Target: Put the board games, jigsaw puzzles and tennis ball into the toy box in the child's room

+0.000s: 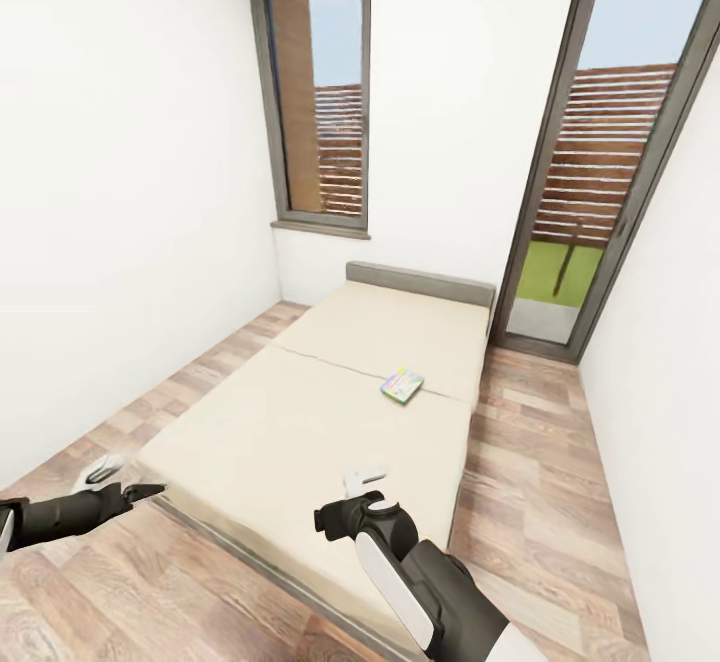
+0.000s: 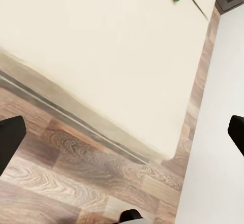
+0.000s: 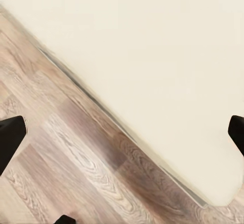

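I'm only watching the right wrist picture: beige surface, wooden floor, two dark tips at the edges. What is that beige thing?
Observer: It's the mattress of a bed, with a grey headboard at its far end.
Operator: Is anything lying on it?
Observer: One green-edged multicolour board game, flat, near the mattress seam on the robot's right side.
Operator: Are those dark tips holding something?
Observer: No. The right gripper hangs open over the near end of the bed, empty.
Operator: And the other arm?
Observer: The left gripper is open too, by the bed's near left corner.
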Controlling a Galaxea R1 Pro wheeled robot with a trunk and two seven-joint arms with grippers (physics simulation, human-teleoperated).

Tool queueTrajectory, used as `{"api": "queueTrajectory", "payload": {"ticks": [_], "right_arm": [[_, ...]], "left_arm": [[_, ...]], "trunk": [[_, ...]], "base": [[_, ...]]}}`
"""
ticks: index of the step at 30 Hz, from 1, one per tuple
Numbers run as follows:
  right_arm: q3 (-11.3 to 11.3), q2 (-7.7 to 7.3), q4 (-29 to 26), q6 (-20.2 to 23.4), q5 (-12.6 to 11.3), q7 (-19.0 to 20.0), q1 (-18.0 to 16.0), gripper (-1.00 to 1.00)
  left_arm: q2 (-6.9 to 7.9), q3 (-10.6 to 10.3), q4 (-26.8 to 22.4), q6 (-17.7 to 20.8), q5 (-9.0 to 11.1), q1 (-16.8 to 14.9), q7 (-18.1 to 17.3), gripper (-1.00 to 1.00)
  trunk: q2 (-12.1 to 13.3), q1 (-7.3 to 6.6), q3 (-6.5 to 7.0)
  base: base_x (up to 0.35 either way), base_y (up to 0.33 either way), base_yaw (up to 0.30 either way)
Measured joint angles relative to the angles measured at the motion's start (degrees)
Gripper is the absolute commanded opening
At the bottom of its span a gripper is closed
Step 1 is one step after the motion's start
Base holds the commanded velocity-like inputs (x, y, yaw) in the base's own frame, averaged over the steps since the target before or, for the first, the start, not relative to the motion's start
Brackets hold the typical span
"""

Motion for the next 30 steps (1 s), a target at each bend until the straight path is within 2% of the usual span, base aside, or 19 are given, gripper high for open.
{"api": "queueTrajectory", "payload": {"ticks": [19,30], "right_arm": [[0.05,0.00,0.00,0.00,0.04,0.01,-0.02,1.00],[0.05,0.00,0.00,0.00,0.06,0.00,-0.03,1.00]], "left_arm": [[0.06,0.05,0.01,0.00,0.04,0.00,-0.19,1.00],[0.05,1.49,0.00,0.00,0.00,0.00,-0.26,1.00]], "trunk": [[0.01,0.01,0.00],[0.01,0.00,0.00]], "base": [[-0.022,-0.022,0.293],[-0.047,-0.033,0.293]]}}
